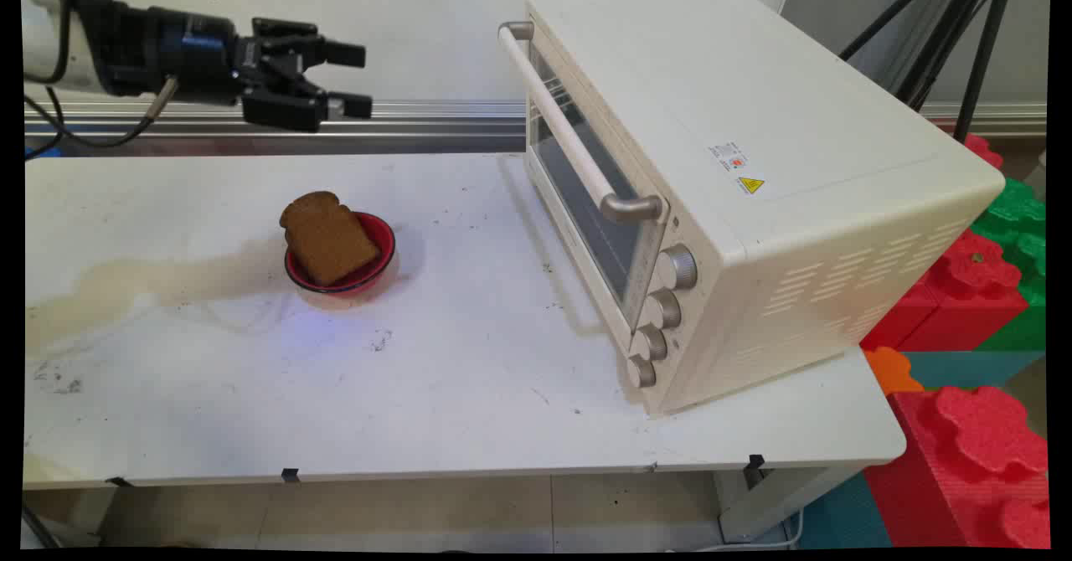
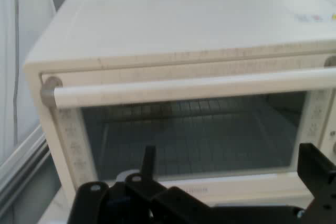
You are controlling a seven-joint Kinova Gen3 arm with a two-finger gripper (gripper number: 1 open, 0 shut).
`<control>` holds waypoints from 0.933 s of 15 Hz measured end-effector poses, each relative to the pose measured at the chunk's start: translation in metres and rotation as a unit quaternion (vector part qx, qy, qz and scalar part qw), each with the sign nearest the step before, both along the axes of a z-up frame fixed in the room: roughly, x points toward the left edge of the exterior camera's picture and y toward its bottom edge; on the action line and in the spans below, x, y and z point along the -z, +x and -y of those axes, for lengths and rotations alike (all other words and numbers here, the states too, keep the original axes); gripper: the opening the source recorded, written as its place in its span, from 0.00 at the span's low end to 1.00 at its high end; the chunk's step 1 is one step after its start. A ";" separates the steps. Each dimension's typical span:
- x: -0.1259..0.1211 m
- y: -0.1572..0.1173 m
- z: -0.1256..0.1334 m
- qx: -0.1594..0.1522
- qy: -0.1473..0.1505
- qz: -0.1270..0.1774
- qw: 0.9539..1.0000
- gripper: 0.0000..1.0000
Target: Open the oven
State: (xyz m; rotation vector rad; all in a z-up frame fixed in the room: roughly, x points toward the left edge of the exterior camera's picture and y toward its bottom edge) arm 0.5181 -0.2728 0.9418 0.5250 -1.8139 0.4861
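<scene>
The gripper (image 1: 356,80) is held high above the counter (image 1: 469,377), fingers (image 1: 345,54) spread wide and holding nothing, pointed at the handle (image 1: 569,138) of the apparently closed toaster oven (image 1: 754,184), while the bread (image 1: 328,237) lies in the red bowl (image 1: 381,247).

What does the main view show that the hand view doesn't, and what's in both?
Only the main view shows the slice of brown bread lying in the red bowl on the white table, the oven's knobs, and the coloured foam blocks at the right. Only the hand view shows the wire rack behind the oven's glass door. Both show the cream toaster oven, its door shut, its bar handle, and the open gripper held in the air, pointing at the oven.
</scene>
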 end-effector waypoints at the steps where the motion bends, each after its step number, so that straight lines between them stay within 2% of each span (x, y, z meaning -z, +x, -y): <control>1: -0.003 -0.005 0.004 0.001 -0.003 -0.002 1.000 1.00; 7: -0.012 -0.033 0.022 0.006 -0.017 -0.009 1.000 1.00; 14: -0.015 -0.084 0.051 0.014 -0.026 -0.010 1.000 1.00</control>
